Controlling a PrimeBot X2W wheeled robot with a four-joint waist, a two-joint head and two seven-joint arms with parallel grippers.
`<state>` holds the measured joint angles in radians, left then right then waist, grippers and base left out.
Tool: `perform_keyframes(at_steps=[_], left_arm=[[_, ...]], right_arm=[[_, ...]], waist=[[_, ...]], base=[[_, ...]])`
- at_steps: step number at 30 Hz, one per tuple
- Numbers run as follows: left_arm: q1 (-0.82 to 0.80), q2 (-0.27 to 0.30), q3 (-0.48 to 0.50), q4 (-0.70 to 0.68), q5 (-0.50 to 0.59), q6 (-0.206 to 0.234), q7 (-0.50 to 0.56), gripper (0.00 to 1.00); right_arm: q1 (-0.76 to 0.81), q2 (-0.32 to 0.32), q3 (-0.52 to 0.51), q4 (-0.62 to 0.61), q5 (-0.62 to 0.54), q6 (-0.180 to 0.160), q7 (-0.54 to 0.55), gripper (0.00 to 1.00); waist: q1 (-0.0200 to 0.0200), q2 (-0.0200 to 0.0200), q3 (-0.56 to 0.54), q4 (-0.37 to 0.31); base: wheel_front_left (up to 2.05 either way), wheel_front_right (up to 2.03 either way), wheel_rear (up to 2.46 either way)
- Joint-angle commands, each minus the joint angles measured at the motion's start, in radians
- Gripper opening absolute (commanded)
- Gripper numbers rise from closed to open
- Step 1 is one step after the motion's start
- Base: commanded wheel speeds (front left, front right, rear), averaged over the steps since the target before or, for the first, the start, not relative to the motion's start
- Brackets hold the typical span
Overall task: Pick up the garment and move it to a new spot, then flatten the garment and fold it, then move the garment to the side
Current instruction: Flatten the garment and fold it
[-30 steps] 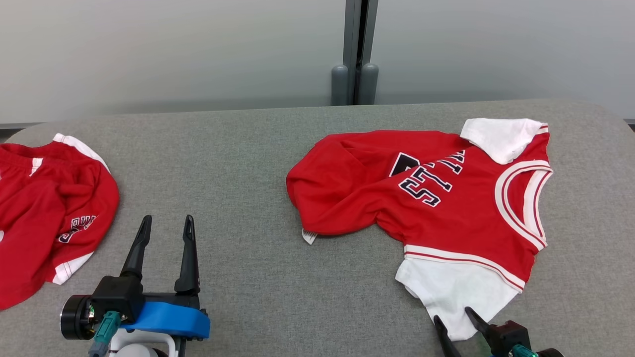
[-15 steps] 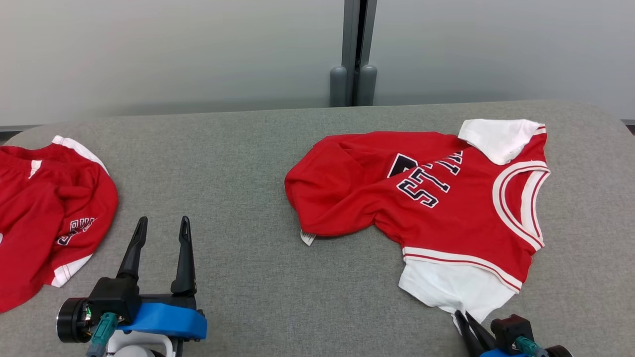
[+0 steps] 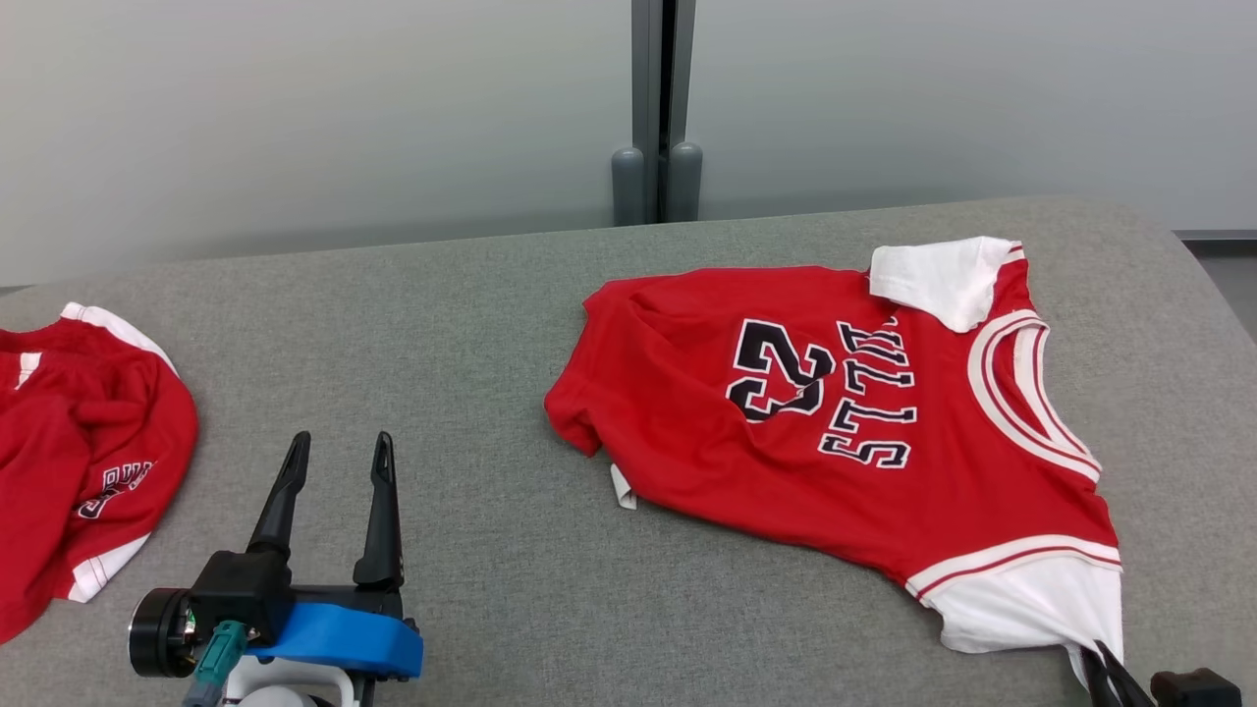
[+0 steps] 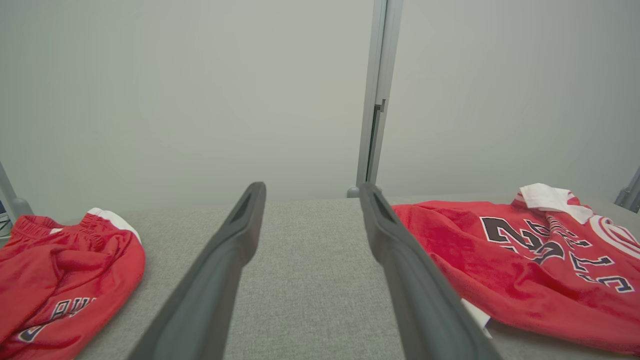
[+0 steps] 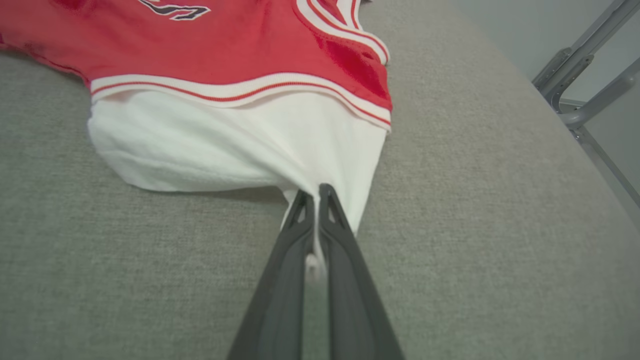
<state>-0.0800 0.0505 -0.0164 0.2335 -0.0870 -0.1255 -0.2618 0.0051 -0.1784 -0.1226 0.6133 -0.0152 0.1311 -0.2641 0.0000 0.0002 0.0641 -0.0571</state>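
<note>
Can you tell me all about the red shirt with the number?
The red jersey is a soft-looking top with white sleeves, a white-striped neckline and dark, white-edged letters and number. It lies spread, slightly wrinkled, on the grey table, neck toward the robot's right. The right gripper is shut on its near white sleeve, pulling the cloth into a point. A white tag pokes from the hem.

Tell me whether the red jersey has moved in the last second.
Yes. Against the grey post, the jersey shifted rightward, its white sleeve pinched in the right gripper, and its fold opened.
</note>
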Motion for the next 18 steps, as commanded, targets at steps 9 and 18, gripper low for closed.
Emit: perform_keyframes(at_steps=[9,18], left_arm=[[0.024,0.000,-0.003,0.005,-0.001,-0.002,-0.005,1.00],[0.014,0.000,0.005,0.009,0.007,-0.004,-0.005,1.00]], right_arm=[[0.079,0.014,0.076,-0.259,0.154,0.000,-0.001,1.00],[0.024,0.032,0.147,-0.450,0.163,0.000,-0.001,1.00]], waist=[[0.0000,-0.0002,-0.016,0.001],[0.0000,-0.0002,-0.020,0.006]], base=[[0.00,0.00,0.00],[0.00,0.00,0.00]])
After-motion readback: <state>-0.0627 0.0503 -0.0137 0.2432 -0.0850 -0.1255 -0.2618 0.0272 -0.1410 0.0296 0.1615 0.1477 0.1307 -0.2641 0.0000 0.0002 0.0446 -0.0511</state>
